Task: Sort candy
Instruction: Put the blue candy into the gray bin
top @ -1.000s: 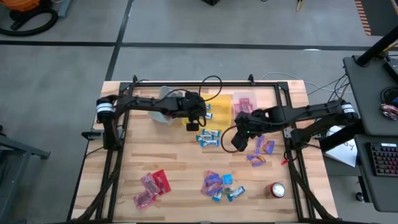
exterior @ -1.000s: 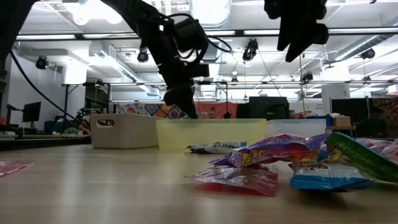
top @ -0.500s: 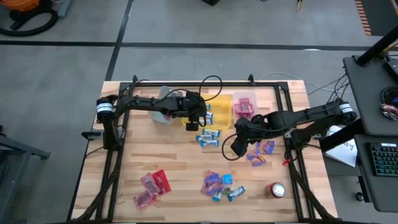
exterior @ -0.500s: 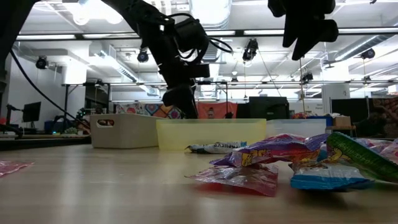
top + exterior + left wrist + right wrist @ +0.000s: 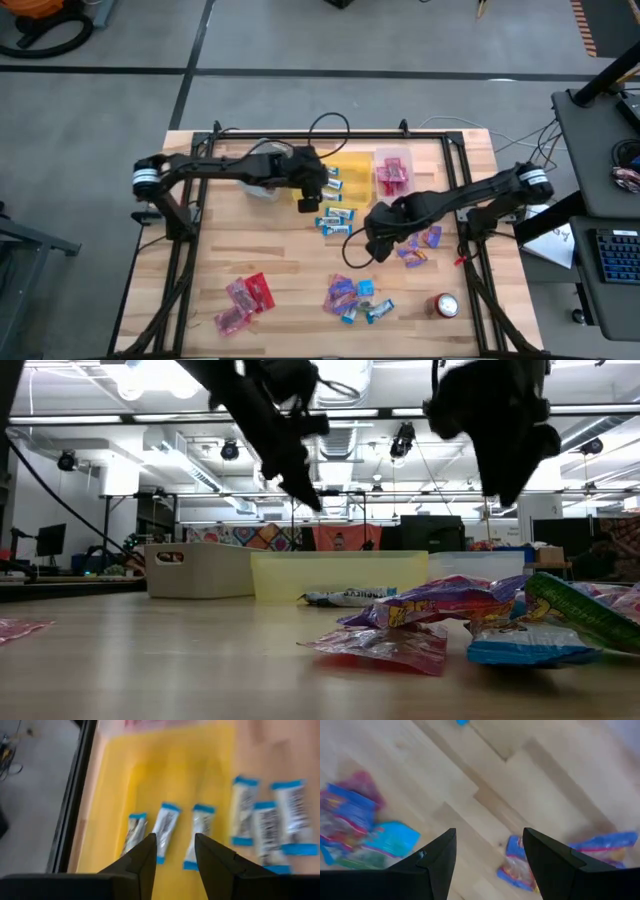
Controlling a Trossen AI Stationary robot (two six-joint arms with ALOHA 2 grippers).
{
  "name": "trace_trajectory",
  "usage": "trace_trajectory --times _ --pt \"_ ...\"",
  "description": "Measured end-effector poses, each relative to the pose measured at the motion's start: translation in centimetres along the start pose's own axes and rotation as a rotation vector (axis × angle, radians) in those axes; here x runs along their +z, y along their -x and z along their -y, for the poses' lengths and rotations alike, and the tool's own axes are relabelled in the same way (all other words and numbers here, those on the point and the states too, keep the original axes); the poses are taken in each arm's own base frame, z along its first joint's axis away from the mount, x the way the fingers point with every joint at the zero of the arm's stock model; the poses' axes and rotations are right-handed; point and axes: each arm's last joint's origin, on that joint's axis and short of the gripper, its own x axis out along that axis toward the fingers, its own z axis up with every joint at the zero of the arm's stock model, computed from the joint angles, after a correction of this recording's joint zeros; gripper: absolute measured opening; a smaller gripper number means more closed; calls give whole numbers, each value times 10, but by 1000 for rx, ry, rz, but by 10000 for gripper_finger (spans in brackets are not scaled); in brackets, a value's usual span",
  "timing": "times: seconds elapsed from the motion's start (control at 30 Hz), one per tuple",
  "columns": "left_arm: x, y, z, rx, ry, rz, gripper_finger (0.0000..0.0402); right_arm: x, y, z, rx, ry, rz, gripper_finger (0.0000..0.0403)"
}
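My left gripper (image 5: 314, 200) (image 5: 175, 845) hangs open and empty above the yellow tray (image 5: 352, 186) (image 5: 165, 775). Three blue-and-white candies (image 5: 167, 822) lie flat in that tray. More blue-and-white pieces (image 5: 337, 221) (image 5: 265, 820) lie on the table beside it. My right gripper (image 5: 358, 250) (image 5: 490, 835) is open and empty above bare table. It hovers between the blue-purple pieces (image 5: 420, 246) (image 5: 520, 862) and the mixed pile (image 5: 352, 296) (image 5: 355, 822). Red-pink pieces (image 5: 246, 296) lie near the front left.
A pink tray (image 5: 393, 170) holding red-pink pieces stands right of the yellow tray, and a white bin (image 5: 262, 176) (image 5: 195, 568) stands to its left. A round red and silver can (image 5: 445, 305) stands near the front right corner. Bare wood lies at the table's middle and left.
My left gripper has risen from the yellow tray. My right gripper has moved toward the table's near edge and left, coming lower over the table between the candy piles. No candy has moved.
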Motion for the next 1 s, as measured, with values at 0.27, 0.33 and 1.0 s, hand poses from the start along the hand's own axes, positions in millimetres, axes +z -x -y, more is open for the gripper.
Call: trace_trajectory --times 0.27,0.33,1.0 --pt "-18 55 12 -2 74 198 111 -14 -38 13 -69 -57 -189 221" --pt "-27 67 16 -7 103 232 111 -19 -45 18 -92 -88 -222 221" --pt "-77 98 34 -14 263 526 111 -34 -83 24 -121 -88 -266 221"
